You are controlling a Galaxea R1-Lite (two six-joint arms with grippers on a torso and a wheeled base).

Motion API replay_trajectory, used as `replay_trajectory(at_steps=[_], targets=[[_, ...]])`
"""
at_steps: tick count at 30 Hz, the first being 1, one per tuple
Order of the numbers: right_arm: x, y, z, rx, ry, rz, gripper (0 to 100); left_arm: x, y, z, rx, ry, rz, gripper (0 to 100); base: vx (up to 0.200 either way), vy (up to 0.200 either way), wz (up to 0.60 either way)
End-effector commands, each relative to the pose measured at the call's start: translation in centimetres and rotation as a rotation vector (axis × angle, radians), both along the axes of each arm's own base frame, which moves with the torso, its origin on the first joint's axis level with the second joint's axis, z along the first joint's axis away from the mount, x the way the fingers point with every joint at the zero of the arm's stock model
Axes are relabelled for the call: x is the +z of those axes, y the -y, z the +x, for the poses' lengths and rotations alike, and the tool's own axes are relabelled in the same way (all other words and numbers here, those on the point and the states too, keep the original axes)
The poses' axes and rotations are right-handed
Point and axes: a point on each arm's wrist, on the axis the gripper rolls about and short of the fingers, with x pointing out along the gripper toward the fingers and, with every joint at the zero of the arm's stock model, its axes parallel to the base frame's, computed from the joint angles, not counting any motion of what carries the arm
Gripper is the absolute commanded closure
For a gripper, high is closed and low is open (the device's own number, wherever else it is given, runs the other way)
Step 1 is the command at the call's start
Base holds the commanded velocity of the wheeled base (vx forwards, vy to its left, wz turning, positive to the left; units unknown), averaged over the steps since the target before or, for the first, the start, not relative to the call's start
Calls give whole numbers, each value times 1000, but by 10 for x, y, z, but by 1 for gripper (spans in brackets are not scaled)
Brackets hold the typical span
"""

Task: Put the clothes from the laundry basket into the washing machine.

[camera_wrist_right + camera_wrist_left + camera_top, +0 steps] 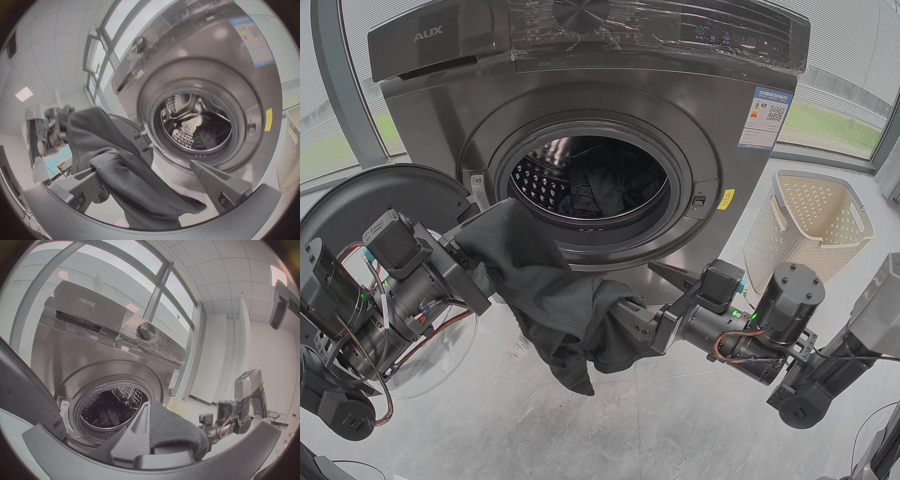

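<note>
Showing, in the head view, a dark garment slung between the left end effector, which appears clamped on its upper corner, and the right end effector, just outside the open washing machine. Its drum already holds dark clothes, and the laundry basket beside it looks empty as far as its interior shows. In the left wrist view the cloth bunches over the left fingers, facing the drum mouth; in the right wrist view the right fingers stand wide apart with the garment merely draped over one, so this apparently last item is not yet inside.
</note>
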Motion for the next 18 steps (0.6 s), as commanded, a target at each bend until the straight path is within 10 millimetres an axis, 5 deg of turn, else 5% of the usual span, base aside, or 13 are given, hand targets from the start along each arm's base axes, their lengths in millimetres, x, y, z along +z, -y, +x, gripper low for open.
replay_trajectory(at_steps=[1,7,18], targets=[[-47,-10,25,-23,-83,-75,0,7,1,3,15,13,-26,100,0,0,0],[-84,-9,40,-26,-138,-128,0,10,2,9,62,2,-42,100,0,0,0],[-103,1,24,-9,-213,-201,0,16,6,20,135,0,-80,100,0,0,0]])
